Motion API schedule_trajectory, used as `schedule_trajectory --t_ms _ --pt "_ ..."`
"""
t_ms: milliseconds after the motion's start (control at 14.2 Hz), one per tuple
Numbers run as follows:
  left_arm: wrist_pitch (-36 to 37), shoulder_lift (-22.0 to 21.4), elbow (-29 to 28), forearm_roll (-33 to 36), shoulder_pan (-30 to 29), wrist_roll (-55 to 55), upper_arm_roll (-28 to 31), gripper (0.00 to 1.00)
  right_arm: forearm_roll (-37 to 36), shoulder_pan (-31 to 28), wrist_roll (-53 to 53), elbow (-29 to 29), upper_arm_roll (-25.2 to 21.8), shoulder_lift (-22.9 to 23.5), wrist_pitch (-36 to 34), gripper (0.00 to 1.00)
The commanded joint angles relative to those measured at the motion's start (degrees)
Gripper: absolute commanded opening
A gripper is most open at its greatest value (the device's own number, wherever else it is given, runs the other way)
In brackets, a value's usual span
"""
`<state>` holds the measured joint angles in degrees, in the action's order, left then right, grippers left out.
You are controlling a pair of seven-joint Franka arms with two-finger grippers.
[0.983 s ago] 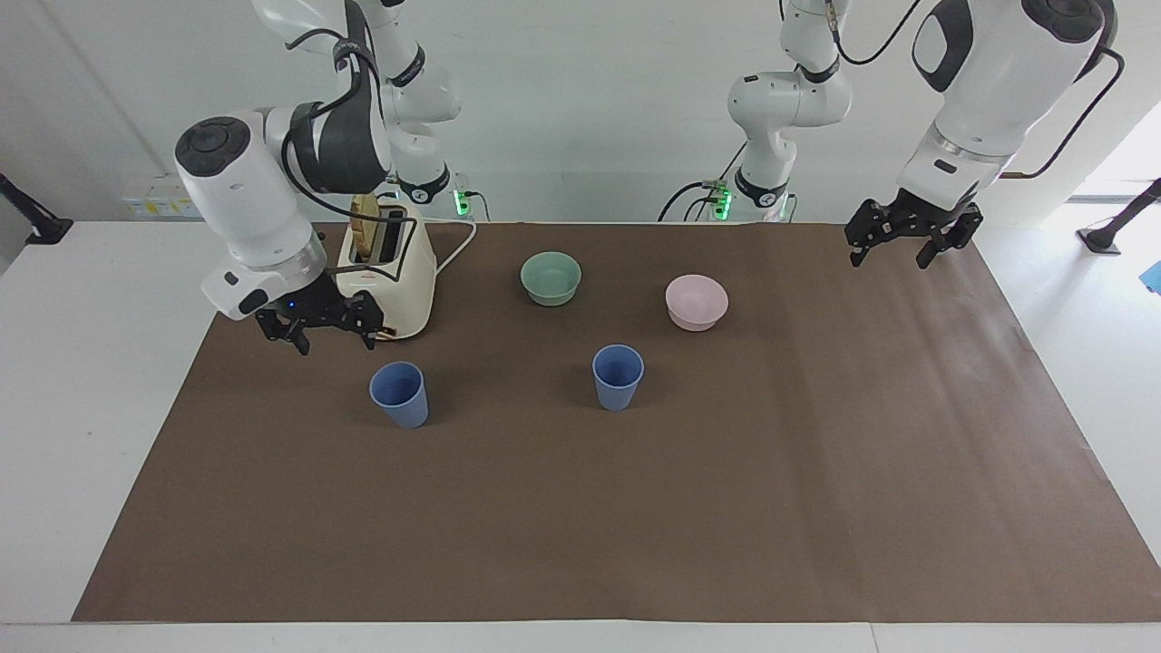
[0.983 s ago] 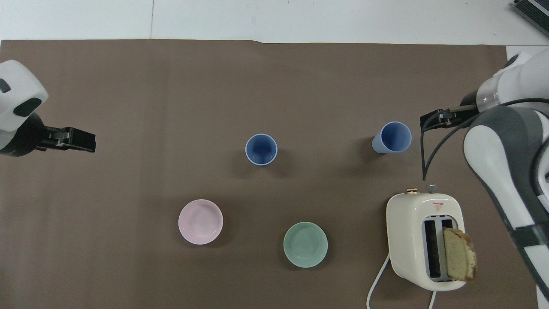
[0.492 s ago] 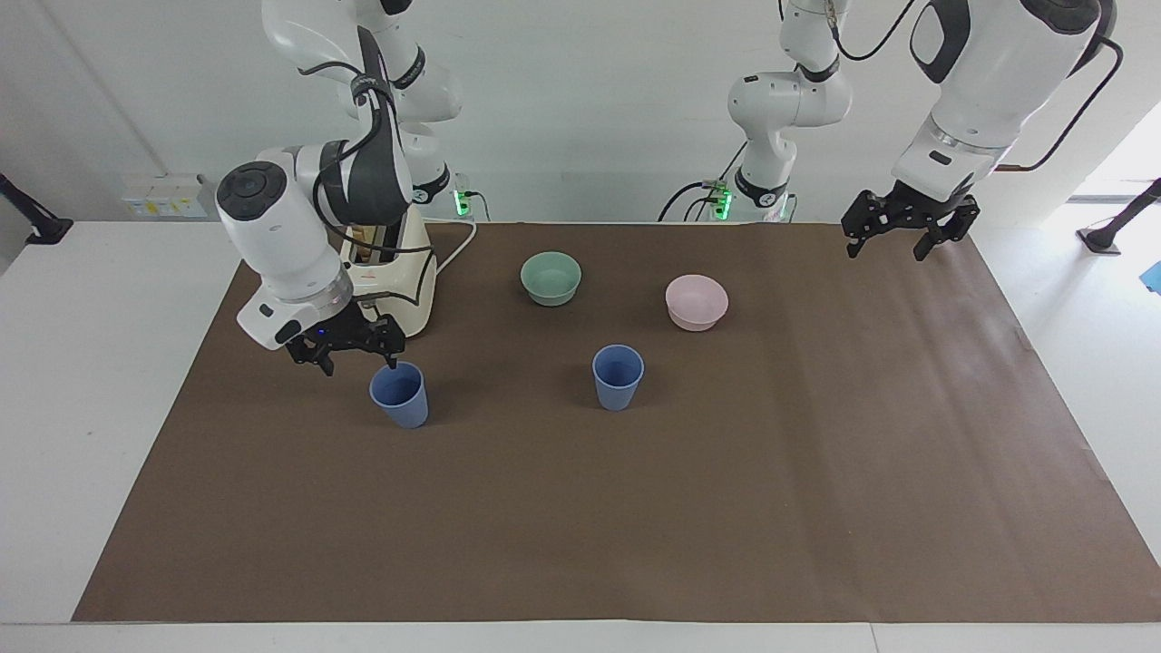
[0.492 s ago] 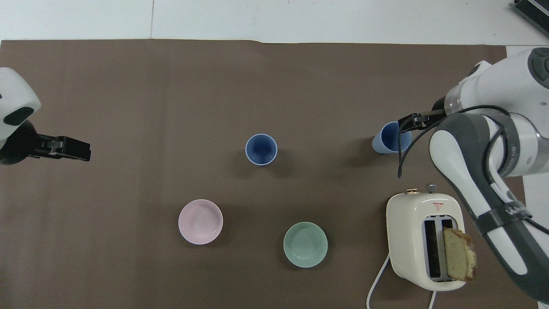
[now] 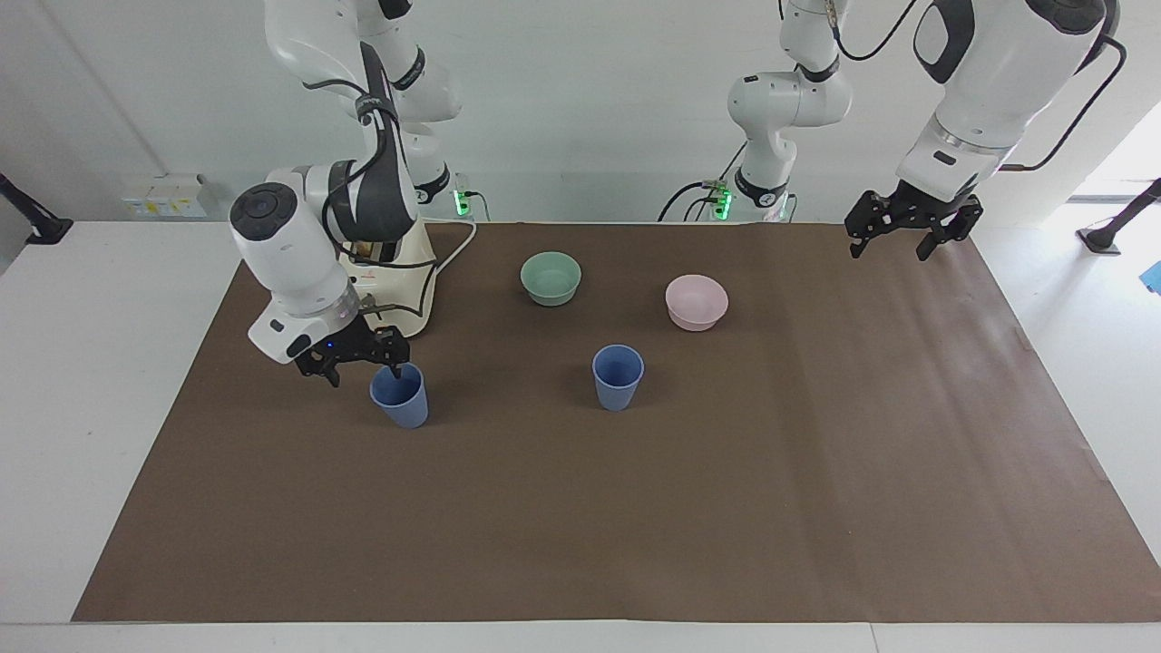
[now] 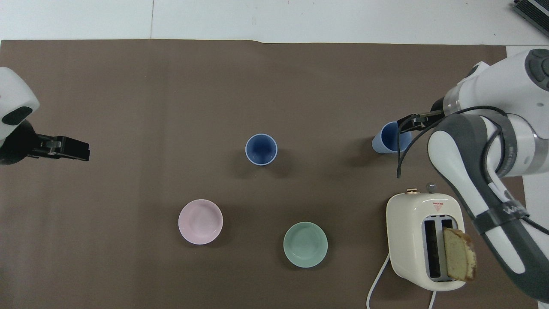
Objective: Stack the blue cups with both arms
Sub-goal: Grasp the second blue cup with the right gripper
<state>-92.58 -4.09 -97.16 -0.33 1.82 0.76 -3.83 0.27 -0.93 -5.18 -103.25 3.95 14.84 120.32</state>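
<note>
Two blue cups stand upright on the brown mat. One cup (image 5: 618, 376) (image 6: 261, 149) is at the middle. The other cup (image 5: 399, 397) (image 6: 387, 138) is toward the right arm's end, farther from the robots than the toaster. My right gripper (image 5: 361, 372) (image 6: 414, 121) is open and well above this cup. Both finger tips are still above the cup's rim. My left gripper (image 5: 912, 234) (image 6: 70, 148) is open and empty. It waits in the air over the mat's edge at the left arm's end.
A cream toaster (image 5: 399, 290) (image 6: 424, 238) with a bread slice (image 6: 459, 255) stands near the right arm's base, its cord trailing. A mint-green bowl (image 5: 551, 277) (image 6: 305, 244) and a pink bowl (image 5: 696, 301) (image 6: 200, 222) sit nearer the robots than the middle cup.
My right gripper has come down toward the cup at the right arm's end, still above its rim. The left gripper has barely shifted. The cups have not moved.
</note>
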Motion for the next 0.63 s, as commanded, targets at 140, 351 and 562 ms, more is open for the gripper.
schedule_trajectory --t_ms 140,351,562 --pt "1.52 -2.59 0.48 0.42 -0.94 0.56 0.49 1.0 0.78 -0.12 -3.69 -1.25 0.09 3.0 4.66 1.0" --pt "1.62 -2.77 0.48 0.5 -0.94 0.74 0.49 1.0 0.52 0.05 -4.4 -1.43 0.09 3.0 4.84 0.96" --pt "1.79 -2.77 0.48 0.5 -0.94 0.74 0.49 1.0 0.17 0.05 -5.9 -1.08 0.09 3.18 4.32 0.31"
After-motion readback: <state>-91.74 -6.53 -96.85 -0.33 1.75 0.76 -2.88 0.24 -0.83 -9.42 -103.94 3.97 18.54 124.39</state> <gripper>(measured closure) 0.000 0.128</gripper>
